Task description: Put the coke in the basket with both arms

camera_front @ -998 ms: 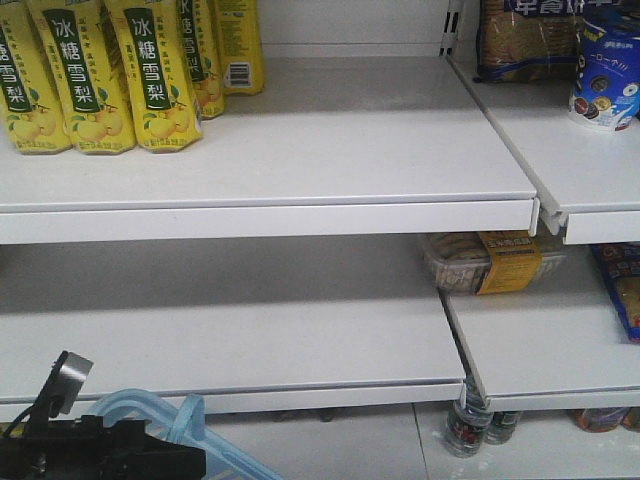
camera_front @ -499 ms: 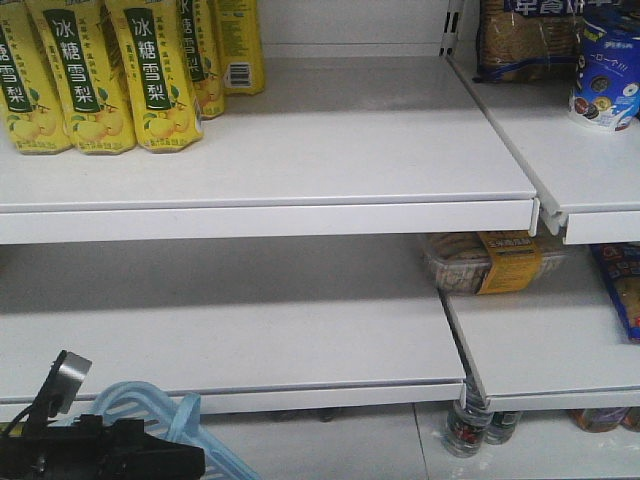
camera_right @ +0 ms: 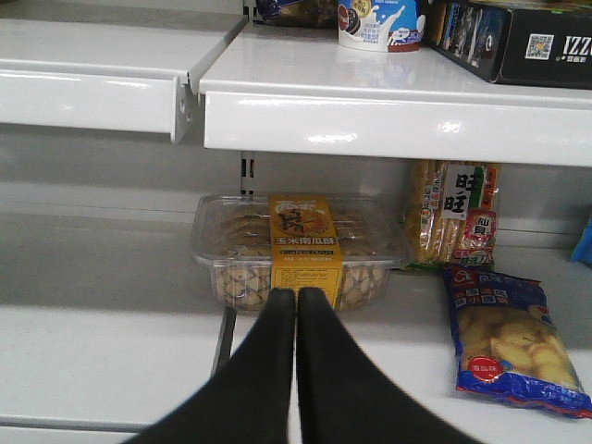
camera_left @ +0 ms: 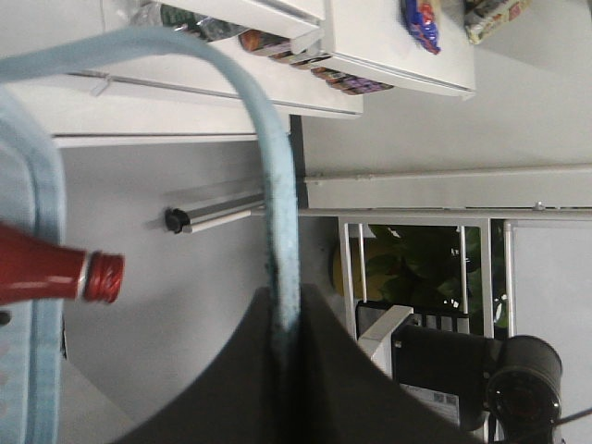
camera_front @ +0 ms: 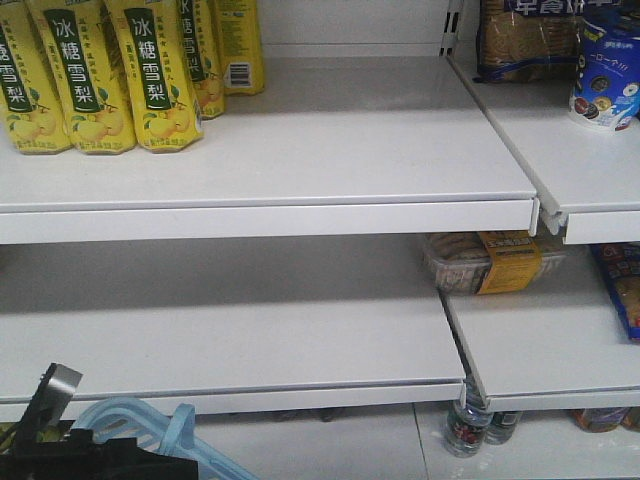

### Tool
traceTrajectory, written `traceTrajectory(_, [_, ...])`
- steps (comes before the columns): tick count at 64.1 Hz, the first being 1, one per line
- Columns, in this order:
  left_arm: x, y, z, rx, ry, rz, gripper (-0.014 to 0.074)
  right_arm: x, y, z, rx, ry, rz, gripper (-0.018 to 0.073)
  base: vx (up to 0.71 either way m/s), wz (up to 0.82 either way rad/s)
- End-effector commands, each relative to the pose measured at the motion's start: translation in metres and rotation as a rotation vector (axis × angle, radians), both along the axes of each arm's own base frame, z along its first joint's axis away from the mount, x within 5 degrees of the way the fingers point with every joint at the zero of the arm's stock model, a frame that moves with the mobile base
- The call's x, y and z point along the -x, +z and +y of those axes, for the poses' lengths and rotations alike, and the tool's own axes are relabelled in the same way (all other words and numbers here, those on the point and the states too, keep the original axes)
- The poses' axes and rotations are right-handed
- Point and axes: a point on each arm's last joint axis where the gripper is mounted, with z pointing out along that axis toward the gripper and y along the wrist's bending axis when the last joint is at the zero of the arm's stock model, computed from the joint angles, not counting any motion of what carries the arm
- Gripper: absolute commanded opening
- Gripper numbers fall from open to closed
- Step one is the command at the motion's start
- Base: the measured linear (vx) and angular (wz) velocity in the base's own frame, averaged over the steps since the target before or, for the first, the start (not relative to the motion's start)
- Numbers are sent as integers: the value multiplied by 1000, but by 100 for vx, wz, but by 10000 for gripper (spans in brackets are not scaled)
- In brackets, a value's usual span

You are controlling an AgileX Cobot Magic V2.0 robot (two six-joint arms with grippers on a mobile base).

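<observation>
A: What writing can you read?

B: In the front view the yellow drink cartons [camera_front: 90, 75] at 11 o'clock carry green bands with "冰糖雪梨". In the right wrist view a clear cookie tray [camera_right: 298, 248] has a yellow band reading "玉米南瓜酥", the upright snack pack [camera_right: 453, 215] at 2 o'clock shows "旺旺", and the black box [camera_right: 518, 39] at 1 o'clock has a QR code and "IZZ".

A: Where is the coke?

B: In the left wrist view the coke [camera_left: 55, 276] enters from 9 o'clock. Only its red neck and red cap show; its long axis runs across that picture, cap toward 3 o'clock. It sits between the light blue rim [camera_left: 37, 305] and the basket handle [camera_left: 277, 231] of the basket [camera_front: 150, 430].

A: And the pincers?

B: The left gripper [camera_left: 282, 370] is clamped on the basket handle, which runs between its dark fingers. The right gripper [camera_right: 297, 305] is closed, its 2 black fingers [camera_right: 264, 370] pressed together with nothing between, pointing at 12 o'clock toward the cookie tray.

A: Any open room?

B: The middle shelf [camera_front: 230, 340] is bare across its width and the upper shelf [camera_front: 330, 150] is bare to the right of the yellow cartons, with straight white front edges. The basket sits at 7 o'clock, below the middle shelf's lip.
</observation>
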Motion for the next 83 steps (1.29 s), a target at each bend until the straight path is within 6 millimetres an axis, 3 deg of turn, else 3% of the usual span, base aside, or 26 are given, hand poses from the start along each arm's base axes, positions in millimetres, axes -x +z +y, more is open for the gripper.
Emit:
traceTrajectory(1, [3, 32, -5, 145, -7, -140, -6, -1, 15, -1, 0, -18, -85, -9, 0, 0])
traceTrajectory(14, [22, 65, 0, 130, 27, -384, -6, -1, 15, -1, 0, -18, -85, -9, 0, 0])
traceTrajectory(25, [37, 77, 8, 13, 90, -528, -6, -1, 15, -1, 0, -18, -85, -9, 0, 0])
traceTrajectory(83, [98, 93, 54, -406, 502, -860, -6, -1, 15, -1, 0, -18, -85, -9, 0, 0])
